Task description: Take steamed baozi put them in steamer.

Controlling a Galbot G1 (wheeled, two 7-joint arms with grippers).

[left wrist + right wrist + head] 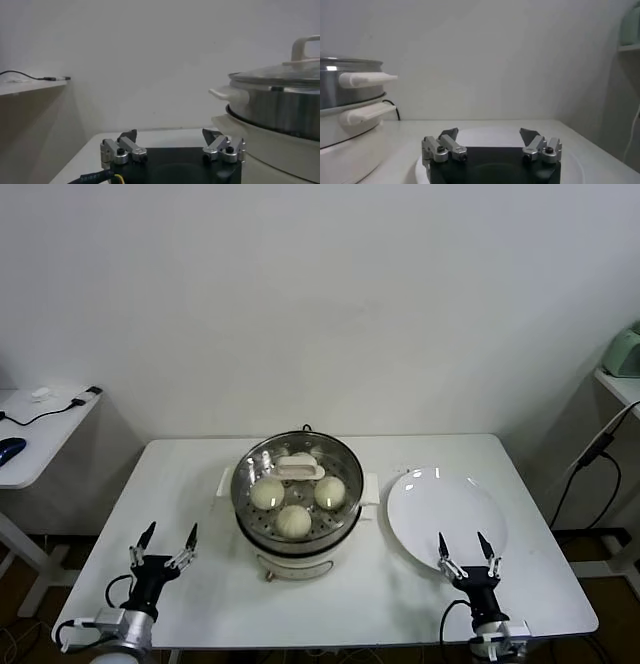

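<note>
Four steamed baozi (293, 521) are sitting under a glass lid (297, 474) in the steamer (297, 550), both hands held open above the table, the right one near an empty plate (440, 509).

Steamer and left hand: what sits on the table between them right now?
Nothing: the head view shows only bare table between the left hand and the steamer. The hand is open, near the front edge.

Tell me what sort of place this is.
Likely a lab or office test room set up for a cooking task: a plain white table with a steamer and plate, bare wall, and a side desk with cables.
</note>
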